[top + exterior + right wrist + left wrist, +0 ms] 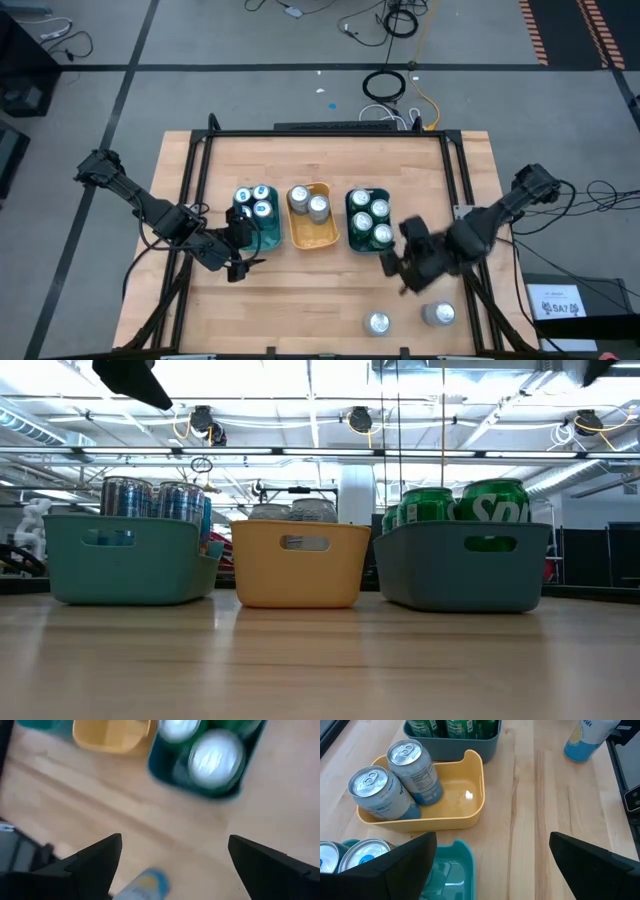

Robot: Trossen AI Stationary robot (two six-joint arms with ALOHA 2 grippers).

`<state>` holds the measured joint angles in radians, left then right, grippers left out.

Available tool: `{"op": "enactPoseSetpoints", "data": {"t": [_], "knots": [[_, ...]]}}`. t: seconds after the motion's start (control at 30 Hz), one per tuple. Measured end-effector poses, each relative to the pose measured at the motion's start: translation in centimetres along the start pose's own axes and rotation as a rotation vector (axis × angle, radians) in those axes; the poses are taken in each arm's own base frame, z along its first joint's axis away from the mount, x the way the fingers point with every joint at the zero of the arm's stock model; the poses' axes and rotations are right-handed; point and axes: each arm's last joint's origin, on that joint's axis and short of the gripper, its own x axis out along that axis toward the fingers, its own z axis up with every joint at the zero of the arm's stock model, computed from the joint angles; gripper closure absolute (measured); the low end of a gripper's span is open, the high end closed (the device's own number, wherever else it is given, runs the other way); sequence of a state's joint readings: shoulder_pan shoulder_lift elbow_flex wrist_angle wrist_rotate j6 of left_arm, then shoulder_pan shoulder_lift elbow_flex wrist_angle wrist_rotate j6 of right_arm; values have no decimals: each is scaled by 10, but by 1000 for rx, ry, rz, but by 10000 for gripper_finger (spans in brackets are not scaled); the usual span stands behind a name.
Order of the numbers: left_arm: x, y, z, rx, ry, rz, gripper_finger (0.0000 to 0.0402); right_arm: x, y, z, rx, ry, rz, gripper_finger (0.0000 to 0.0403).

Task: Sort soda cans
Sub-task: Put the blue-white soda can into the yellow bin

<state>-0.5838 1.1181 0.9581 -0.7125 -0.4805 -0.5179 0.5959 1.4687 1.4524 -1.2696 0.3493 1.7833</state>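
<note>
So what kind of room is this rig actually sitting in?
Probably a lab or workshop, not a home: loose cables on the grey floor, exposed ceiling pipes, and striped hazard tape.

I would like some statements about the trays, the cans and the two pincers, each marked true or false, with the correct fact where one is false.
1. The yellow tray holds two cans. True.
2. The dark-green tray is empty. False: it holds four green cans.
3. Two loose cans stand on the table outside the trays. True.
4. The right pincer grips a can. False: it is open and holds nothing.
5. The left pincer is open, near the teal tray. True.
6. The yellow tray stands at one end of the row. False: it stands in the middle, between the teal and dark-green trays.
</note>
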Motion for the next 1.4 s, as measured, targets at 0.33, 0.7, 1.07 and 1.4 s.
{"op": "enactPoseSetpoints", "data": {"t": [0.33,0.7,1.07,1.4], "knots": [[0,0,0,4,1,1,6,30,15,-121,220,158,-43,46],[0,0,0,113,2,1,6,-1,66,-177,66,138,-79,46],[0,0,0,106,2,0,6,42,74,-211,-133,55,-109,46],[0,0,0,104,0,-3,6,77,67,-215,-314,-153,-206,46]]}}
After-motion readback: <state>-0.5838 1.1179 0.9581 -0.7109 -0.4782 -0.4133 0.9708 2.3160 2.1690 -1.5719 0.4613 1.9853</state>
